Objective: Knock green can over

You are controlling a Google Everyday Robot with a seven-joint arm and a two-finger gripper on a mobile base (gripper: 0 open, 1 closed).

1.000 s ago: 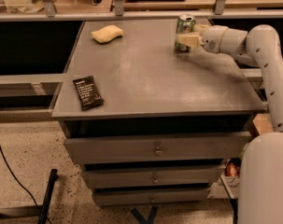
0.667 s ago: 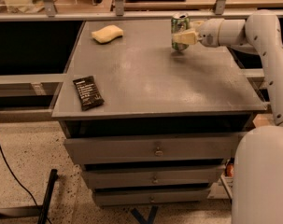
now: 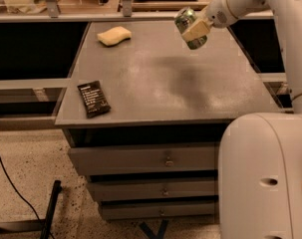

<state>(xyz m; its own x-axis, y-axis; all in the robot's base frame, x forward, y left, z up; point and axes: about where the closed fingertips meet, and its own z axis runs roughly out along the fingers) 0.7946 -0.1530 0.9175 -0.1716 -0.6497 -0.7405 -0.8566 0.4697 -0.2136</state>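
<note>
The green can (image 3: 186,18) is tilted, its silver top toward the upper left, and is held clear above the far right part of the grey table (image 3: 155,93). My gripper (image 3: 193,32) reaches in from the upper right and is shut on the can, with a pale finger (image 3: 196,29) across its side. A soft shadow lies on the tabletop below it.
A yellow sponge (image 3: 114,35) lies at the table's far left. A flat black snack wrapper (image 3: 93,98) lies near the front left edge. Drawers (image 3: 165,159) sit under the tabletop. My white body (image 3: 265,178) fills the lower right. A shelf runs behind the table.
The can was standing on the far right of the table with my gripper at it. Now the can is lifted off the surface, tilted, and moved a little left with the gripper.
</note>
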